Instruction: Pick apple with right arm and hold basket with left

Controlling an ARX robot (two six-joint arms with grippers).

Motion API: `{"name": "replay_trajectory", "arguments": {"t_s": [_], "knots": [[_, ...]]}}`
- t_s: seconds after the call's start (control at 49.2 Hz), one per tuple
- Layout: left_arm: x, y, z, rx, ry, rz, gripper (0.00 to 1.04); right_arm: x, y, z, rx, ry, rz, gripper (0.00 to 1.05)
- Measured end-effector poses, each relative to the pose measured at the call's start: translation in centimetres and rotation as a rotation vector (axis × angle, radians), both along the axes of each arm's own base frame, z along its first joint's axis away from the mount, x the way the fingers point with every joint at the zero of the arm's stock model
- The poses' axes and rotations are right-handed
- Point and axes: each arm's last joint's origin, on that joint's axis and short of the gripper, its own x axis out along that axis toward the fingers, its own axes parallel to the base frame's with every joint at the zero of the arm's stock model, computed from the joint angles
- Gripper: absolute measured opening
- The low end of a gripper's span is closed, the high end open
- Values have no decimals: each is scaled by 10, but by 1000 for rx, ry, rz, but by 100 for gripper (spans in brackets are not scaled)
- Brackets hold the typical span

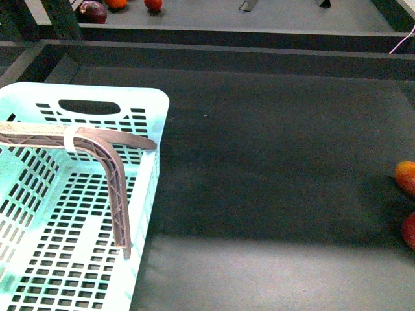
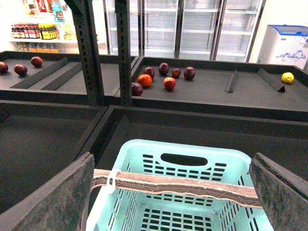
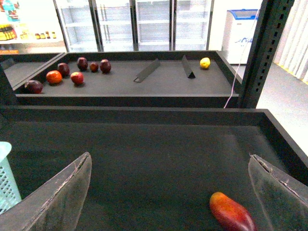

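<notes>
The mint-turquoise basket (image 1: 148, 194) stands at the near left of the dark tray, its brown latticed handle (image 1: 115, 178) bent across it. My left gripper (image 2: 172, 163) hangs open above the basket (image 2: 144, 149), and the handle (image 2: 183, 185) runs across the gap between its fingers (image 2: 57, 197) without touching them. At the tray's right edge a red fruit (image 1: 410, 230), cut off by the frame, looks like the apple. My right gripper (image 3: 169, 161) is open over bare tray floor, holding nothing. The apple is not in the right wrist view. Neither arm shows in the front view.
A more orange fruit with a red patch (image 1: 406, 176) (image 3: 231, 212) lies just beyond the apple, near the right finger (image 3: 281, 192). The back shelf carries dark purple fruits (image 2: 137, 89), an orange one (image 2: 145, 80), a red one (image 2: 169, 83) and a yellow one (image 3: 205, 63). A raised wall (image 1: 214, 58) bounds the tray.
</notes>
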Motion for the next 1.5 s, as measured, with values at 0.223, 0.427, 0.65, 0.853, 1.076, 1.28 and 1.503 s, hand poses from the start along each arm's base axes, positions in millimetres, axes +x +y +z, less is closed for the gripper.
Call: {"name": "replay_trajectory", "arguments": {"t_s": [0.223,0.427,0.65,0.853,1.076,1.28,1.503], "knots": [[0,0,0,0,0,0,98,0,0,0,0,0,0,96],[0,0,0,0,0,0,98,0,0,0,0,0,0,96],[2,2,-2,-304,495,-85,98,0,0,0,0,0,2,96],[17,12,8,-689,649,-42,98,0,0,0,0,0,0,96],[57,4,0,-984,740,42,98,0,0,0,0,0,1,96],[98,-17,-8,-1126,788,98,98,0,0,0,0,0,0,96],[136,-24,-20,-1205,832,196,98,0,0,0,0,0,0,96]]}}
